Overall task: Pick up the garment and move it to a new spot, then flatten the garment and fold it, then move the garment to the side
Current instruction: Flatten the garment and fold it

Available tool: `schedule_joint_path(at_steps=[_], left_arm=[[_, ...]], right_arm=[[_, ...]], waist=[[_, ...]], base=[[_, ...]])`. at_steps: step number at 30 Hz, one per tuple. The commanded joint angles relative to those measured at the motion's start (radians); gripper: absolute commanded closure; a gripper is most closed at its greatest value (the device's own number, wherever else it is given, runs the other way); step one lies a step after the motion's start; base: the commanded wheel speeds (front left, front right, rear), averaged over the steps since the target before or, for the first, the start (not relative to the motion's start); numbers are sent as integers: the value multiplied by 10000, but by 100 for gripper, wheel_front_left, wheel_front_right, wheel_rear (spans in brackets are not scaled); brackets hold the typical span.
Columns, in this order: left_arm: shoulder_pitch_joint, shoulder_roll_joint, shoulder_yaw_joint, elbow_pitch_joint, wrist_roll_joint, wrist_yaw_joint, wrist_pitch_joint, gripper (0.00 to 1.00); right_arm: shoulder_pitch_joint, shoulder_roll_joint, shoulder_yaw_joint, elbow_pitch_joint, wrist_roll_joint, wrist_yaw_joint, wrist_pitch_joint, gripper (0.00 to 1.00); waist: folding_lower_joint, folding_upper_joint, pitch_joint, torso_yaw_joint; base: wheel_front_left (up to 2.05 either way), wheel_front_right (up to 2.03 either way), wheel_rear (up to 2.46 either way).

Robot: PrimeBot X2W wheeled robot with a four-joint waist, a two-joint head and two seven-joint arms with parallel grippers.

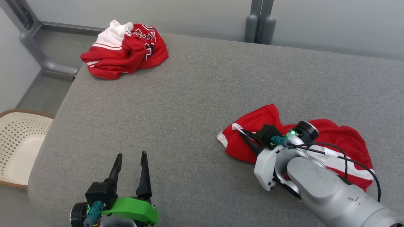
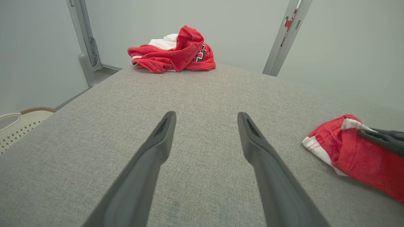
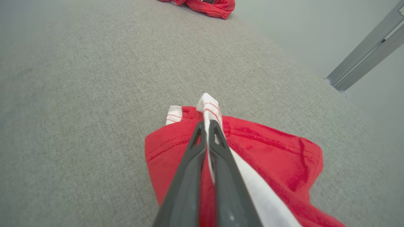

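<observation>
soft cloth, coarse weave, matt plastic
the garment (image 1: 347,138) was soft matt red cloth, the table (image 1: 202,94) a rough grey weave, the right gripper (image 3: 206,125) smooth matt dark plastic.

The right arm (image 1: 315,181) covers the middle of the red garment (image 1: 350,138) on the bench (image 1: 189,110). Beside the bench, a pale basket (image 1: 19,142) is cut off at the head view's left edge. Print on the crumpled jersey (image 1: 126,53) at the bench's far corner is unreadable.
</observation>
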Motion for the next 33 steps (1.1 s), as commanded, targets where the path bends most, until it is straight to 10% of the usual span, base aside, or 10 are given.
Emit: schedule_joint_path(at_steps=[1, 16, 17, 18, 19, 33], left_arm=[[17, 23, 23, -17, -46, 53, -8, 0], [-152, 23, 5, 99, 37, -71, -8, 0], [-156, 23, 7, 103, 35, -71, -8, 0], [-161, 23, 15, 111, 26, -65, -8, 0], [-159, 23, 20, 111, 18, -56, -7, 0], [108, 23, 31, 70, 111, -104, -7, 0]], right_arm=[[-70, 84, 77, -234, -31, -6, -124, 100], [604, 671, 1244, -933, -7, -6, -296, 100], [639, 709, 1202, -841, -3, -6, -284, 75], [703, 775, 1192, -760, 46, -6, -290, 15], [722, 813, 1200, -723, 59, -6, -292, 0], [1864, 417, -1825, -2872, -597, -6, -296, 0]], waist=[[0, -1, -21, -59], [0, -1, -6, 57], [0, -1, -2, 62], [0, -1, -1, 64], [0, -1, 0, 59], [0, -1, -266, -737]], base=[[0, 0, 0], [0, 0, 0], [0, 0, 0], [0, 0, 0], [0, 0, 0], [0, 0, 0]])
